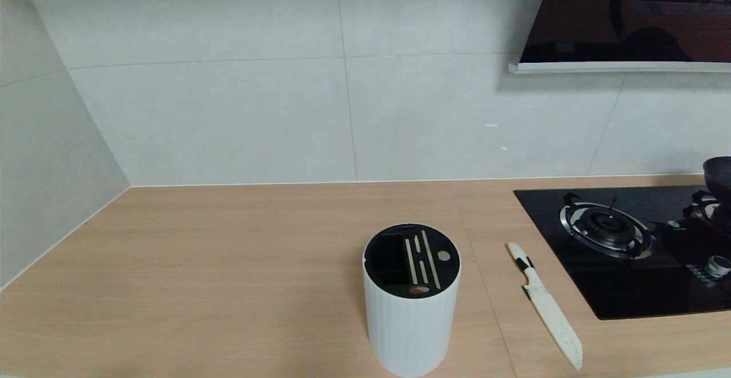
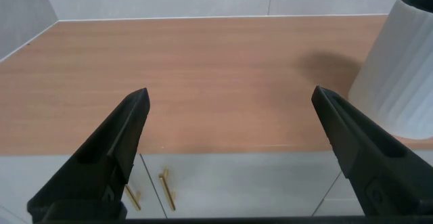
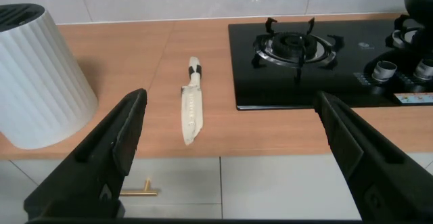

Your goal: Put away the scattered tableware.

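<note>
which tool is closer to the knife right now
Right. The right tool is open off the counter edge, facing the knife directly; the left tool is open farther along, with the white holder between it and the knife.

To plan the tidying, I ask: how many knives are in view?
1. The knife lies flat on the counter, between the white holder and the stove. The holder could hide others.

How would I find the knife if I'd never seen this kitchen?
Find the black stove on the wooden counter. Between it and the tall white ribbed holder lies the knife. It's the only long, flat thing there: white blade, white handle with a black band.
</note>
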Available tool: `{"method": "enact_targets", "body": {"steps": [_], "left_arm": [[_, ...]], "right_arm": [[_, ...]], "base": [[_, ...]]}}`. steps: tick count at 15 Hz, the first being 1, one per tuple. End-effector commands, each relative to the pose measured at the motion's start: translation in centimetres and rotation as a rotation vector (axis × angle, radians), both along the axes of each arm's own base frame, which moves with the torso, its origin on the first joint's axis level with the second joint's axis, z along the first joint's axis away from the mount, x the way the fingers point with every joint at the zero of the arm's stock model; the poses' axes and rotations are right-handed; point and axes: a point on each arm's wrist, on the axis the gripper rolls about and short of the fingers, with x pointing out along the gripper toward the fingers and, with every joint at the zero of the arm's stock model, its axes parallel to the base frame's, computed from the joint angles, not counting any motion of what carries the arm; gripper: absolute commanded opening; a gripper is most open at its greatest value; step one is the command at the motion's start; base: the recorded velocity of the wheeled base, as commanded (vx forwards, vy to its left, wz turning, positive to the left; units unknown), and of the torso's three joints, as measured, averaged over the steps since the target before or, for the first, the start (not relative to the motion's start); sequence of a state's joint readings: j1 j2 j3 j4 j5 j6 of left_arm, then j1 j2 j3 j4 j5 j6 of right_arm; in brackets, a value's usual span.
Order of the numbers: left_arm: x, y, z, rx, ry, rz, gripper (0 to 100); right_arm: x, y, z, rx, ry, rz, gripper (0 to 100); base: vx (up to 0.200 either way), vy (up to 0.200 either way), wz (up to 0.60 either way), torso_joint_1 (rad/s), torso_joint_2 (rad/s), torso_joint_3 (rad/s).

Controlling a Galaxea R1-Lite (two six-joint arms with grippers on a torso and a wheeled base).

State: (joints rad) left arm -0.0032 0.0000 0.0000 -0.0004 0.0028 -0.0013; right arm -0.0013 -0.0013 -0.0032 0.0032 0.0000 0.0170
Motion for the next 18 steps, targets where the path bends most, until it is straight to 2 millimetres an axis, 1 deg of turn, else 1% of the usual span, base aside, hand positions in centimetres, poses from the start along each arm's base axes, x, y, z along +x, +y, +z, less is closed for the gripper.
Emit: {"method": "enact_targets", "body": {"steps": [1, 11, 12, 13, 15, 18], "left_arm": [[0.0, 0.0, 0.0, 0.0, 0.0, 0.0, 100], [0.0, 0.0, 0.0, 0.0, -0.001, 0.0, 100], [0.0, 0.0, 0.0, 0.0, 0.0, 0.0, 100], [0.0, 0.0, 0.0, 0.0, 0.0, 0.0, 100], [0.0, 0.0, 0.0, 0.0, 0.0, 0.0, 100], [0.0, 0.0, 0.0, 0.001, -0.001, 0.0, 100]], "right_arm": [[0.0, 0.0, 0.0, 0.0, 0.001, 0.0, 100], [0.0, 0.0, 0.0, -0.014, -0.002, -0.005, 100], [-0.2, 0.0, 1.1, -0.009, -0.068, -0.002, 100], [-0.7, 0.0, 2.9, -0.006, -0.144, 0.024, 100], [-0.3, 0.1, 4.2, -0.009, -0.076, 0.07, 100], [1.6, 0.2, 5.2, -0.001, 0.076, 0.118, 100]], "base": [[0.0, 0.0, 0.0, 0.0, 0.0, 0.0], [0.0, 0.0, 0.0, 0.0, 0.0, 0.0], [0.0, 0.0, 0.0, 0.0, 0.0, 0.0], [0.0, 0.0, 0.0, 0.0, 0.0, 0.0], [0.0, 0.0, 0.0, 0.0, 0.0, 0.0], [0.0, 0.0, 0.0, 0.0, 0.0, 0.0]]}}
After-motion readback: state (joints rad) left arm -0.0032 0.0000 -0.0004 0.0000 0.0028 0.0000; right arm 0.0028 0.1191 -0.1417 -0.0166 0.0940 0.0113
